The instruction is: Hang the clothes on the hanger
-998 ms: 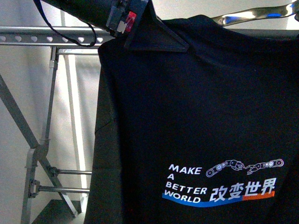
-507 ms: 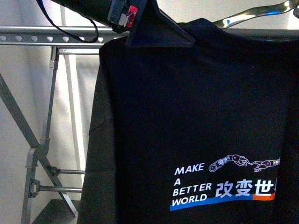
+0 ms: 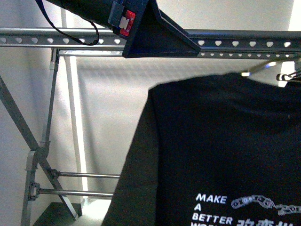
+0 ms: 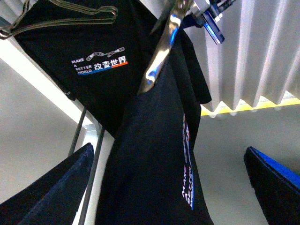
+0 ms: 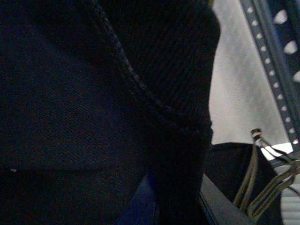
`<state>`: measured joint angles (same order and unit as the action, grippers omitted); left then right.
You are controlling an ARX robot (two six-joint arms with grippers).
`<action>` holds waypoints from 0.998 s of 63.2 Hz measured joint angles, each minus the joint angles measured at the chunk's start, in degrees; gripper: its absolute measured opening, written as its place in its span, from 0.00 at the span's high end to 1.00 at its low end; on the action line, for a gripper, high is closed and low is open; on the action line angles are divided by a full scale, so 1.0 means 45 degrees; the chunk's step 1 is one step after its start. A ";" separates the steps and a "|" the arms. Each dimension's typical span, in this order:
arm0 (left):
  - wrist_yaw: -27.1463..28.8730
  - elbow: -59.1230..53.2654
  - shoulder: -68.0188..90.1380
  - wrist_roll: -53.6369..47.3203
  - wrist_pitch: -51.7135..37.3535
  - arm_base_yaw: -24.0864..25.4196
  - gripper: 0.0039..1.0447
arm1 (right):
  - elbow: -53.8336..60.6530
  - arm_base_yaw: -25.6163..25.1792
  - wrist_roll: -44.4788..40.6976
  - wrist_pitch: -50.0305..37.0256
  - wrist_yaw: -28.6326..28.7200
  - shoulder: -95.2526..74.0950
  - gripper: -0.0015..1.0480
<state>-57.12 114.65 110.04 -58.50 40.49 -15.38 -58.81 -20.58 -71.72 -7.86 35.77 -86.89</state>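
Hanging T-shirt, long axis vertical

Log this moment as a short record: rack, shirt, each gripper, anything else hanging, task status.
rack: grey rack, heart-shaped holes, crossing the top of the front view
shirt: black printed T-shirt on a silver hanger, collar below the rack's top
left gripper: open, empty, up by the rack
right gripper: at the hanger's top; grip unclear
other: second shirt behind
status: hooking not confirmable
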 joint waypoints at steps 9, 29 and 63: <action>0.4396 -0.2191 -0.1039 0.3075 -0.3983 -0.0223 0.06 | 0.0248 -0.0291 -0.0257 -0.0262 -0.0884 -0.0986 0.92; 2.0686 -0.5066 -0.2035 1.3818 -1.3940 0.0855 0.06 | -0.0617 0.0136 0.0981 0.1851 -0.3327 -0.0461 0.97; 1.5980 -1.3367 -0.7363 1.3226 -1.4401 -0.0165 0.53 | -0.5974 0.2579 0.3813 0.5061 -0.8718 -0.1263 0.97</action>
<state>14.79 54.50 76.90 1.02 -24.32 -16.12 -85.69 -8.97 -54.57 14.92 -3.46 -92.58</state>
